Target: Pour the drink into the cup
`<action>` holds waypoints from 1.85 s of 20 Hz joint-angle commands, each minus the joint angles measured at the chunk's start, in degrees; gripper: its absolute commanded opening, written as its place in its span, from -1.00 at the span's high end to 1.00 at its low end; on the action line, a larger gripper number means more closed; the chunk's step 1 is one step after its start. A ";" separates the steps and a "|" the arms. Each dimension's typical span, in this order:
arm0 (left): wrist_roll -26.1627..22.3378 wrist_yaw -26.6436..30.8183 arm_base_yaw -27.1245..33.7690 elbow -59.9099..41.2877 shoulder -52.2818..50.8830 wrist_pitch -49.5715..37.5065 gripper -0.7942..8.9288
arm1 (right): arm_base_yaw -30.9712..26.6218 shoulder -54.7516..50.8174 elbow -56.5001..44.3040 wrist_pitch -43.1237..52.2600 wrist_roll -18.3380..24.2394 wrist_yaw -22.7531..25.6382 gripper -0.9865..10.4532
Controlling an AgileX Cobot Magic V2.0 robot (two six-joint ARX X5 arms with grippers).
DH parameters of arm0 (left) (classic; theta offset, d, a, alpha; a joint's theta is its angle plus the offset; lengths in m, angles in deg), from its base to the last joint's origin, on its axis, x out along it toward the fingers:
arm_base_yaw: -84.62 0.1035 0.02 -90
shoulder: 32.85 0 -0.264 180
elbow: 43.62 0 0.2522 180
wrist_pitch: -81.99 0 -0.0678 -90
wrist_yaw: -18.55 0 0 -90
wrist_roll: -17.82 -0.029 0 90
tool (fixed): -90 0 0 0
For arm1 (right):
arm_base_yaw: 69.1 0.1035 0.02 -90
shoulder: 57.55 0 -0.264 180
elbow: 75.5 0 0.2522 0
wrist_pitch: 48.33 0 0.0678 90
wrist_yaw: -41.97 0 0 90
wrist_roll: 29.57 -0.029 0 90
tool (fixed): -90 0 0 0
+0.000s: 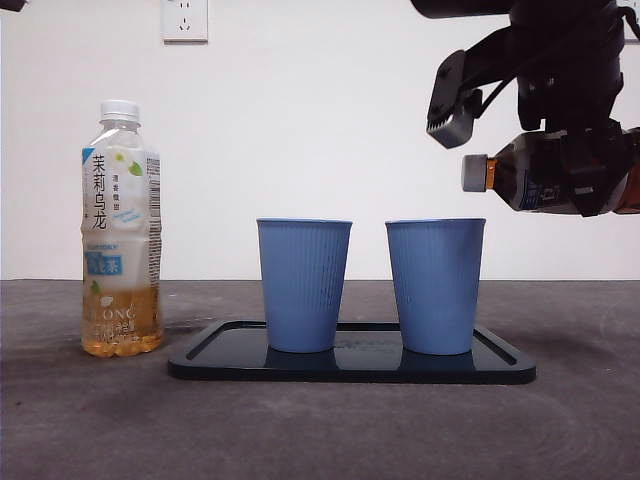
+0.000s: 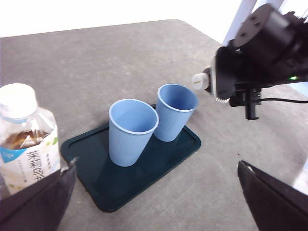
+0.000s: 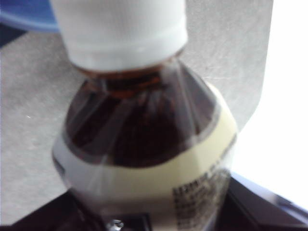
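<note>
On the grey bench (image 1: pixel 60 420), nearest the front camera, a dark tray (image 1: pixel 350 368) lies flat and carries two blue ribbed cups side by side, apart from each other: one cup (image 1: pixel 303 285) toward the tea bottle and the other cup (image 1: pixel 435 286) under the working arm. Both stand upright with their mouths open. Off the tray, just beside its end, a tea bottle (image 1: pixel 121 230) with a white cap and a pale label stands upright, amber liquid filling it up to near the neck. In the left wrist view this bottle sits close to the left gripper (image 2: pixel 159 202), whose fingers (image 2: pixel 274 202) are spread wide and hold nothing. Above and just beyond the second cup, the right gripper (image 1: pixel 590 175) holds a dark drink bottle (image 1: pixel 535 172) tipped to about level, its fingers clamped around the body. The bottle's white cap (image 1: pixel 473 173) is still on and points toward the cups, raised above the cup rim and not touching it. Behind everything is a white wall with a power socket (image 1: pixel 185 19).
</note>
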 commanded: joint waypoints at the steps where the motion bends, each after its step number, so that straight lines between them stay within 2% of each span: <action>1: -0.90 -0.07 -0.81 0.83 0.20 -0.74 -0.25 | 1.11 1.05 2.08 1.64 4.70 4.79 0.44; 3: -0.92 -0.02 -1.40 0.83 0.20 -0.76 -0.25 | 1.51 1.18 2.08 2.54 6.64 6.54 0.44; 8: -0.92 0.00 -2.34 0.83 0.20 -0.81 -0.25 | 2.16 1.18 2.08 2.73 9.42 7.52 0.44; 13: -0.92 0.02 -2.38 0.83 0.22 -0.76 -0.25 | 2.16 1.18 2.08 2.73 9.53 7.89 0.44; 16: -0.92 0.02 -2.38 0.83 0.22 -0.72 -0.25 | 2.16 1.16 2.08 2.71 5.22 7.89 0.44; 20: -0.92 0.00 -2.38 0.83 0.26 -0.61 -0.25 | 2.08 0.81 2.08 2.56 -4.87 6.56 0.44; 24: -0.90 0.00 -2.38 0.83 0.26 -0.57 -0.25 | 0.28 -2.78 2.08 2.21 -16.79 -4.61 0.44; 27: -0.87 0.00 -2.38 0.83 0.26 -0.57 -0.25 | -4.68 -7.65 1.84 5.35 -22.38 -19.32 0.44; 29: -0.87 0.00 -2.38 0.83 0.28 -0.57 -0.25 | -8.87 -11.23 0.83 9.46 -25.11 -26.60 0.44; 34: -0.83 0.02 -2.34 0.83 0.50 -0.57 -0.25 | -18.10 -19.98 -11.32 30.42 -30.84 -43.32 0.44; 37: 0.57 0.02 -2.34 0.83 1.33 -0.33 -0.25 | -21.18 -21.81 -20.87 45.59 -32.76 -48.33 0.44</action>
